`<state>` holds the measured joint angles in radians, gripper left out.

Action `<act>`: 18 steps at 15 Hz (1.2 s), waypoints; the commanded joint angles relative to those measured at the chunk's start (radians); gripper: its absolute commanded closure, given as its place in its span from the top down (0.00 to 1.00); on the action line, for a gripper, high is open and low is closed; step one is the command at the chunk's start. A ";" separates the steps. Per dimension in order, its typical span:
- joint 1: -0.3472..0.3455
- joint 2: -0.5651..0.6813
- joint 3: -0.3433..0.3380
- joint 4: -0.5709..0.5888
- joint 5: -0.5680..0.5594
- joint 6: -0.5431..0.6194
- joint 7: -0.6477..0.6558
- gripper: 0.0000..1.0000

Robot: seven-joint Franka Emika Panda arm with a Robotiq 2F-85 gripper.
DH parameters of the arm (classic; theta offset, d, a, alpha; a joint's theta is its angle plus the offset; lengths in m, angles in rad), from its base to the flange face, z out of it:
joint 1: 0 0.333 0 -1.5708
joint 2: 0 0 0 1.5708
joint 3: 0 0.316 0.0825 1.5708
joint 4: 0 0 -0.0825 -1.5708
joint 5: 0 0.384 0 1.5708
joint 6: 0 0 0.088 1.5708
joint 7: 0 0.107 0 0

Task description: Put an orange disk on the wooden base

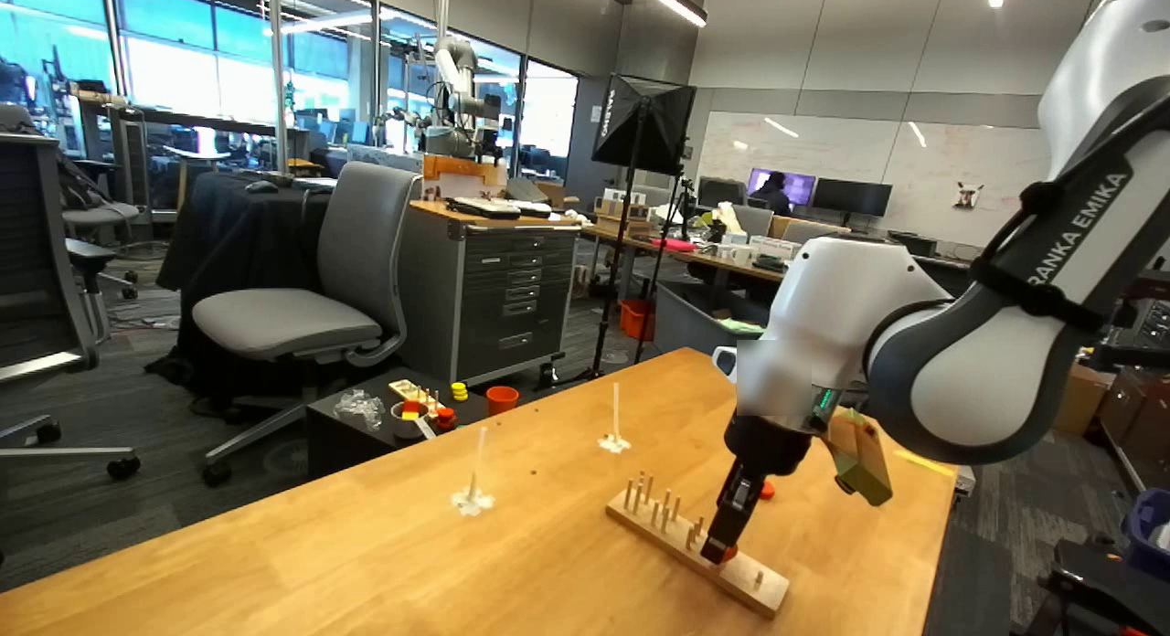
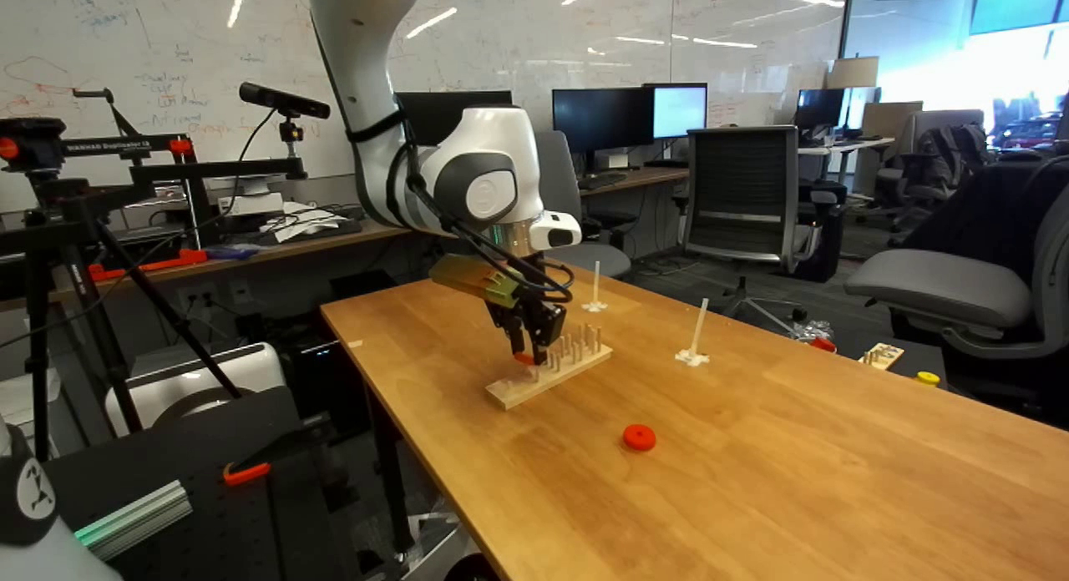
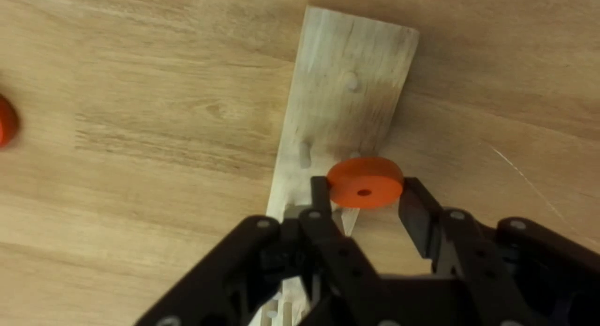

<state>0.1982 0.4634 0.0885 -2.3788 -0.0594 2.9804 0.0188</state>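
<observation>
Within tool's (image 3: 365, 190) grip: orange disk (image 3: 365, 178).

Smooth plastic-looking orange disk (image 3: 365, 180), matt wooden base (image 3: 333, 113), softly glossy wooden table (image 2: 777, 456)

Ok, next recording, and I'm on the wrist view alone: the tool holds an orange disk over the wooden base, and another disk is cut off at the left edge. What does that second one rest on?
Observer: In an exterior view the loose orange disk shows whole, lying flat on the table, apart from the wooden base.
Operator: And the end of the base that runs out the bottom of my picture?
Observer: Both exterior views show it whole: the upright pegs at that end stand bare.
Operator: Does anything else stand on that table, outside my frame?
Observer: Yes, in both exterior views: two thin whitish posts, apart from the base.
</observation>
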 commanded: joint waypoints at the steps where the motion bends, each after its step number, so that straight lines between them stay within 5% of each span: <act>1: -0.014 -0.046 0.009 -0.051 -0.009 0.033 -0.022 0.18; 12: -0.026 -0.043 0.012 -0.056 -0.008 0.032 -0.040 0.18; 13: -0.026 -0.043 0.011 -0.058 -0.009 0.033 -0.041 0.47; 15: -0.027 -0.044 0.013 -0.060 -0.008 0.034 -0.043 0.76; 18: -0.029 -0.045 0.015 -0.066 -0.007 0.035 -0.046 0.98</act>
<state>0.1874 0.4553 0.0886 -2.4097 -0.0593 2.9985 -0.0109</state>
